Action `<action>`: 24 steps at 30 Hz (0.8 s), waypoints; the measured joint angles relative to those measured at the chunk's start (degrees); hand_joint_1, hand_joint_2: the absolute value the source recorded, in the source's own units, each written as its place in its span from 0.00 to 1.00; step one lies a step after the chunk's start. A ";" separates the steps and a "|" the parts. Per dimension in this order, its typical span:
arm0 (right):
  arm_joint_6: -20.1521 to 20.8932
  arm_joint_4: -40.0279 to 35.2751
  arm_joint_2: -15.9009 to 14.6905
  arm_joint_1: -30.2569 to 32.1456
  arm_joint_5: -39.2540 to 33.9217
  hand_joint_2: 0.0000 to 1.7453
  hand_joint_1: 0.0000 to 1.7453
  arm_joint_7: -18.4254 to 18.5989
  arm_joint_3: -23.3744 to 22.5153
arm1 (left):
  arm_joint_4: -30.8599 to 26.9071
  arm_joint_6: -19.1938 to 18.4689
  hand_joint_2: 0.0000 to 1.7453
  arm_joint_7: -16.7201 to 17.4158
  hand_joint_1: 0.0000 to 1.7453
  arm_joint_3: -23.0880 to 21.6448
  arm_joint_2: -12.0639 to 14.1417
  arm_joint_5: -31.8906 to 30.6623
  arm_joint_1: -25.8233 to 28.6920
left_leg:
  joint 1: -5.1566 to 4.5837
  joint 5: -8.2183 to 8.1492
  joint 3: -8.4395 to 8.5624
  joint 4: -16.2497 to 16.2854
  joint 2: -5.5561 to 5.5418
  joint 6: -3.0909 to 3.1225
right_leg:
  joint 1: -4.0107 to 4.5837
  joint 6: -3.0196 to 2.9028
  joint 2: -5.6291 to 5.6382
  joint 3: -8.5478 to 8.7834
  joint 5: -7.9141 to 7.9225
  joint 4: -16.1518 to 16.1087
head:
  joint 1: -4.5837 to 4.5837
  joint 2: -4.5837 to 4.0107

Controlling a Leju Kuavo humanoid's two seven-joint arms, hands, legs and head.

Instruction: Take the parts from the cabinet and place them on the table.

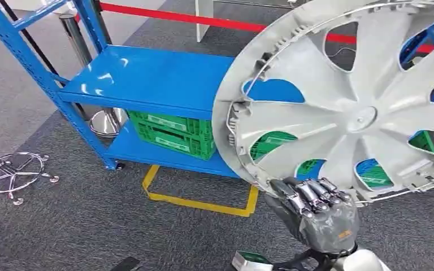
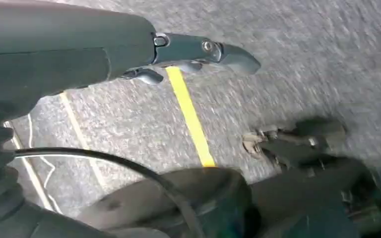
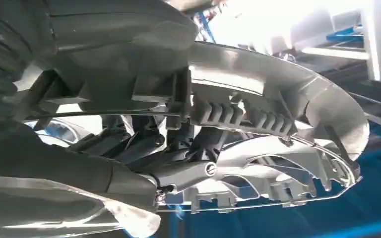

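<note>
A large silver wheel cover stands upright in front of the blue cabinet, filling the right of the head view. My right hand grips its lower rim from below, fingers curled over the edge. In the right wrist view the fingers reach inside the cover's ribbed rim. My left hand hangs over the grey carpet with its fingers stretched out and holds nothing.
Green crates sit on the cabinet's lower shelf; its upper shelf is bare. A yellow tape outline marks the carpet before the cabinet. A chair base is at the left, and a red barrier tape runs behind.
</note>
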 joint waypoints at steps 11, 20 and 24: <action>0.00 -2.63 -0.09 2.87 -0.09 1.00 1.00 -0.94 -4.08 | 0.00 -0.15 1.00 -0.85 0.00 -0.29 -1.29 0.94 -0.75 | -1.26 6.31 -6.65 0.10 0.11 -0.08 | 2.39 -3.32 0.86 13.81 -0.08 -9.14 | 0.13 0.02; 0.02 -0.06 -0.11 -0.38 -0.06 1.00 1.00 2.75 -0.24 | 0.00 -0.46 1.00 -0.94 0.00 -0.27 -1.09 1.05 -0.36 | 0.05 -2.48 -9.43 16.09 0.06 -2.96 | 1.14 -3.41 -0.59 9.26 3.19 -9.04 | -0.09 0.00; 0.02 1.81 -0.11 -2.65 -0.09 1.00 1.00 5.43 3.34 | 0.00 -0.59 1.00 -0.94 0.00 -0.27 -0.87 0.81 -0.11 | 0.36 0.28 -1.53 1.94 -0.03 -4.00 | 0.63 -2.17 -0.68 6.03 3.35 -5.87 | -0.46 0.00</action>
